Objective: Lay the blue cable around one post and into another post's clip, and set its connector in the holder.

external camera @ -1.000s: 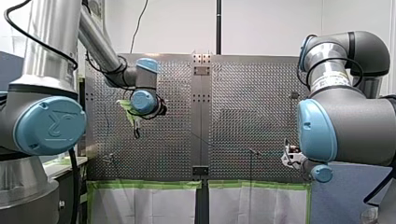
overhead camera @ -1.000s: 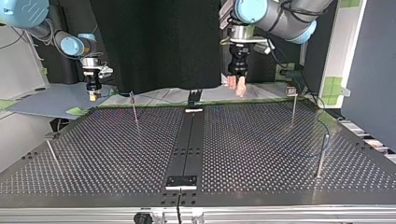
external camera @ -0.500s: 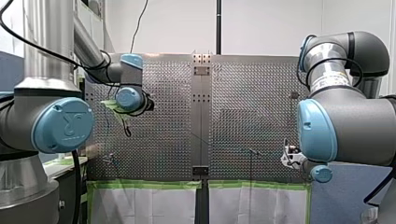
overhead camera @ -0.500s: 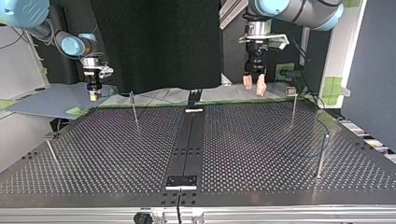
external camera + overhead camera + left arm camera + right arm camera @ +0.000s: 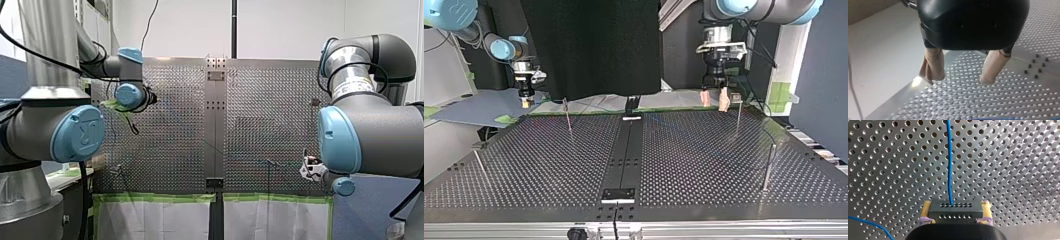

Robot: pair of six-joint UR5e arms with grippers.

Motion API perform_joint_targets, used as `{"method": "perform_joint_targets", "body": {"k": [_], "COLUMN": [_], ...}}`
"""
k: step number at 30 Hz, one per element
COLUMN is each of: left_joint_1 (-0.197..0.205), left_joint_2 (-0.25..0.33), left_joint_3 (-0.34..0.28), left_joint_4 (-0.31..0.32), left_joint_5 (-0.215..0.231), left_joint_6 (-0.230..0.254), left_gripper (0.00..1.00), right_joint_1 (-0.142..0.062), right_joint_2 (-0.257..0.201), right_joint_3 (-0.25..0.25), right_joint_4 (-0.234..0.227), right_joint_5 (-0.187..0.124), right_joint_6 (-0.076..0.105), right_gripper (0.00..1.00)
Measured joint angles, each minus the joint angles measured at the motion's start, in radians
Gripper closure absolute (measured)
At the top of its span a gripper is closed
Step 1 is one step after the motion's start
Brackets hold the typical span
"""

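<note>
Our right fingers [image 5: 927,207] clamp the connector [image 5: 955,211] by a table [image 5: 549,165] corner, blue cable [image 5: 949,157] trailing off; our left fingers [image 5: 934,62] hang wide apart, empty. Routing looks unstarted: next, seize the cable near a post [image 5: 738,117].

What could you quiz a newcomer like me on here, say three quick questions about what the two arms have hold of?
1. True or false: my left end effector is shut on something.
2. What does my right end effector grip? A a post; B a black connector; C green tape.
3. Fill in: the cable leaving that connector across the perforated table is ____ in colour.
Key: 1 false, it is open and empty; 2 B; 3 blue.
</note>
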Motion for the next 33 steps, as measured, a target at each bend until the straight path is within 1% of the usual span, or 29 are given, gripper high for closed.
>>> {"method": "perform_joint_targets", "body": {"k": [2,5,13,15,19,23,27,33], "left_joint_1": [0.015,0.043,0.129,0.147,0.165,0.174,0.178,0.182], "left_joint_2": [0.004,0.007,0.008,0.008,0.009,0.009,0.008,0.009], "left_joint_3": [0.0,0.0,-0.001,-0.002,-0.002,0.0,0.001,0.004], "left_joint_4": [-0.001,-0.003,-0.015,-0.013,0.008,0.039,0.079,0.127], "left_joint_5": [-0.003,-0.024,-0.108,-0.129,-0.158,-0.146,-0.111,-0.063], "left_joint_6": [-0.011,-0.025,-0.038,-0.051,-0.082,-0.115,-0.155,-0.203], "left_gripper": [0.0,0.0,0.0,0.0,0.0,0.0,0.0,0.0], "right_joint_1": [0.0,0.0,0.002,0.002,0.002,0.002,0.003,0.004], "right_joint_2": [0.0,0.0,0.0,0.0,0.001,0.001,0.001,0.001], "right_joint_3": [0.0,0.0,0.0,0.0,0.0,0.0,0.0,0.0], "right_joint_4": [0.001,0.001,0.001,0.001,0.001,0.001,0.001,0.001], "right_joint_5": [0.0,0.0,0.0,0.0,0.0,0.0,0.0,0.0], "right_joint_6": [0.0,0.0,0.0,0.0,0.0,0.0,0.0,0.0], "right_gripper": [1.0,1.0,1.0,1.0,1.0,1.0,1.0,1.0]}}
